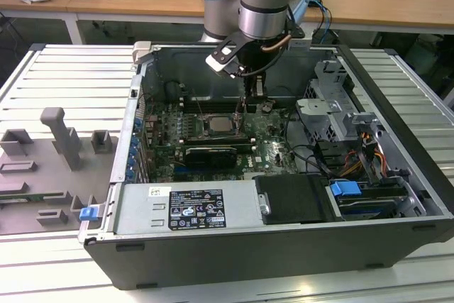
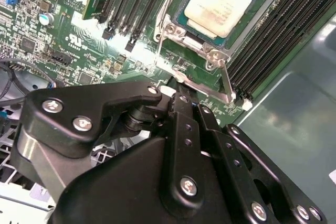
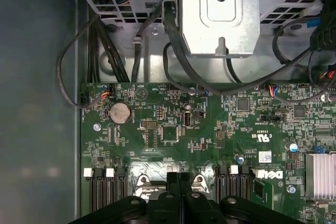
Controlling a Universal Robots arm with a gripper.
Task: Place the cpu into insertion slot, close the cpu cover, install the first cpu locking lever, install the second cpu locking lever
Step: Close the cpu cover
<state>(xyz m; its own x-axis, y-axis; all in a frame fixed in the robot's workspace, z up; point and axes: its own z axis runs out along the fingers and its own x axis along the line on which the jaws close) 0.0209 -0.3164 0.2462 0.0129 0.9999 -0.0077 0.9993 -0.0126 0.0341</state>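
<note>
My pincer [image 1: 245, 108] hung low inside the open computer case [image 1: 213, 246], its tip close over the green motherboard [image 1: 273, 152]. In the exterior view it stood just to that view's right of the cpu [image 1: 220, 124] and a little farther back. The two black fingers [image 3: 172, 182] were pressed together, as the first wrist view showed plainly, with only a thin seam between them. The cpu [image 2: 218, 1] already sat in the insertion slot [image 2: 173, 32], pale metal top up. The cpu cover [image 2: 251, 11] still stood open at the socket's edge, beside my pincer. In the second wrist view a thin silver locking lever [image 2: 227, 80] ran slantwise from the socket's corner toward my pincer [image 2: 181, 98]. It came very near the tip (whether it actually touched me I could not tell). Long black memory slots [image 2: 283, 30] flanked the socket on both sides. On the board's other side, in the first wrist view, were a round coin battery [image 3: 119, 113] and a grey metal drive cage [image 3: 220, 14], with black cables [image 3: 176, 45] looping beneath the cage.
</note>
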